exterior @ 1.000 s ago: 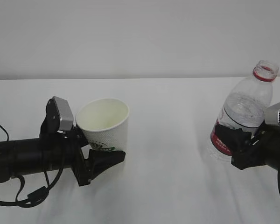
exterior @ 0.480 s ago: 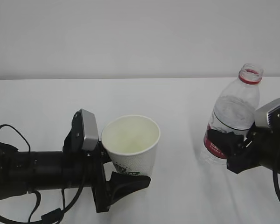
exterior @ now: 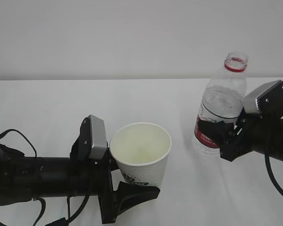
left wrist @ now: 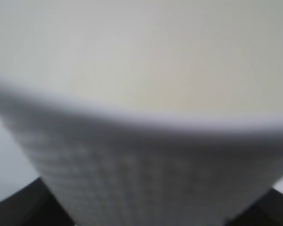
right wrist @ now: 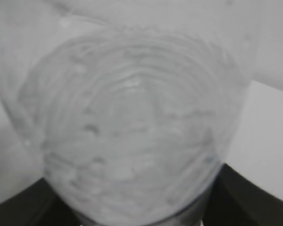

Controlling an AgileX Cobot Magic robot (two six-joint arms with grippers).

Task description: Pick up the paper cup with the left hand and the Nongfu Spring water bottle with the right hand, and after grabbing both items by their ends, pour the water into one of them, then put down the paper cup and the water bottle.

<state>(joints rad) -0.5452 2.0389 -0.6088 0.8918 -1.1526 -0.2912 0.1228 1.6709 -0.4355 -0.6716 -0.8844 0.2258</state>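
Left pincer: closed around the base of the cup, black fingers hugging both sides low down; grey plate just behind the rim.
Cup: white, dimpled wall, dark logo near the bottom; upright with a slight tilt, mouth open to the camera; front left of middle in the exterior view. Fills the left wrist view as a blur, black finger tips at both lower corners.
Left arm: black, lying low and level from the left edge, cables looping beneath.
Right pincer: clamped on the lower half of the bottle, over the red label; grey plate at upper right.
Bottle: clear, ribbed, red neck ring, no cap; leaning slightly, neck up; well apart from the cup, on the right. Seen from the side and blurred in the right wrist view.
Water: up near the bottle's shoulder.
Contact with worktop: cannot tell for either cup or bottle.
Worktop: white, plain, soft shadows beneath both arms.
Room: bare pale grey wall behind, meeting the worktop in a straight line.
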